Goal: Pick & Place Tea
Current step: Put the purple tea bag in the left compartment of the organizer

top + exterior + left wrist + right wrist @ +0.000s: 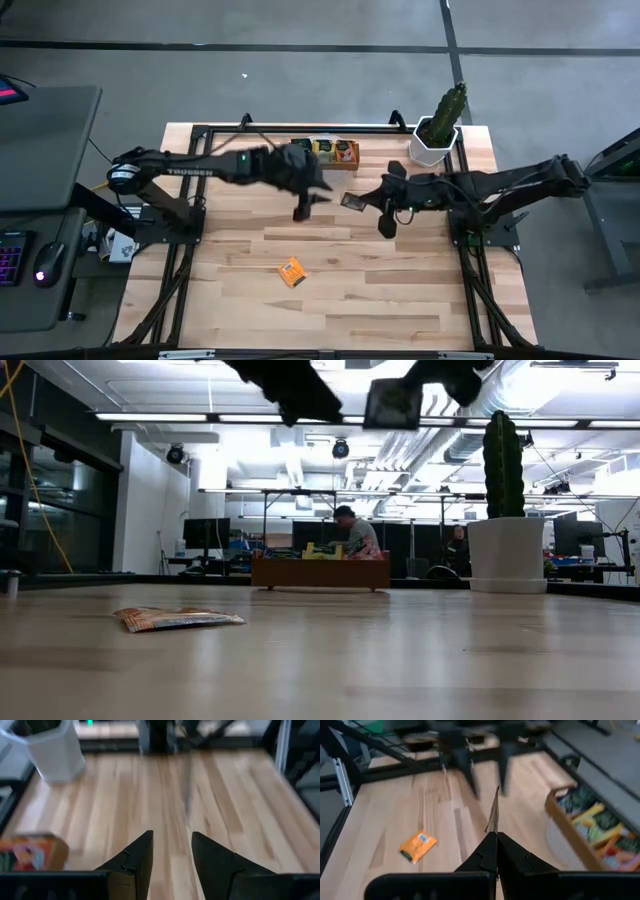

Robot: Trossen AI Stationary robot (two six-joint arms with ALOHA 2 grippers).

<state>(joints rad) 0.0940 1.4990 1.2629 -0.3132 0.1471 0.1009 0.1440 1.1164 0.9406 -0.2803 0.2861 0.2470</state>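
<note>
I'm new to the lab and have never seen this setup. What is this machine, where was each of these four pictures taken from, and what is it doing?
It is a robot with two dark arms bolted to a wooden table. One picture looks straight down, one looks level across the tabletop, and two come from cameras on the arms' wrists.

On the table are a wooden tray holding tea sachets, a potted cactus and one loose orange sachet.

The right gripper is shut on a dark sachet, pinched by its edge and held up in the air, as the level view also shows. The left gripper is open, holds nothing, and faces the right one across the middle of the table.
</note>
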